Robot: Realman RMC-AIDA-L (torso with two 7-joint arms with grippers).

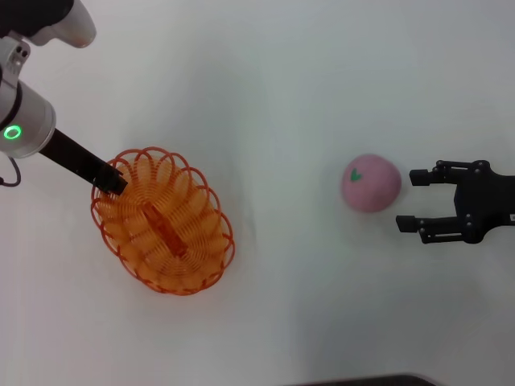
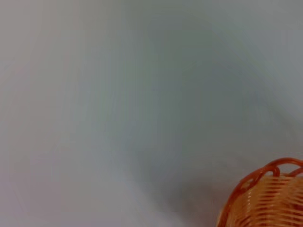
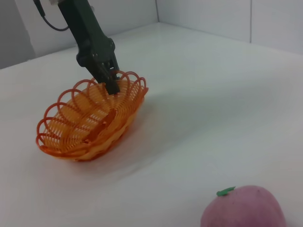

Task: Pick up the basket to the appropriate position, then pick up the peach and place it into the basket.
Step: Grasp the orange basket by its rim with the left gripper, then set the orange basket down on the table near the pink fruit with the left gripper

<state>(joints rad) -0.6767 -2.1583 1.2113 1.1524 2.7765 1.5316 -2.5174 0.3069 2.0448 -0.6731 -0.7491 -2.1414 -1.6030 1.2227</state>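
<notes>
On the table's [image 1: 290,96] left side, basket [image 1: 173,241] with the left gripper closing on its far rim; at right, peach [image 1: 370,182] just beside the right gripper [image 1: 413,199], fingers spread, nothing held.

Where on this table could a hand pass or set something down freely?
The widest bare stretch lies between the basket and the peach, and along the far side of the table. It is crowded at the basket's rim, where the left pincer is closing, and between the peach and the open right pincer.
</notes>
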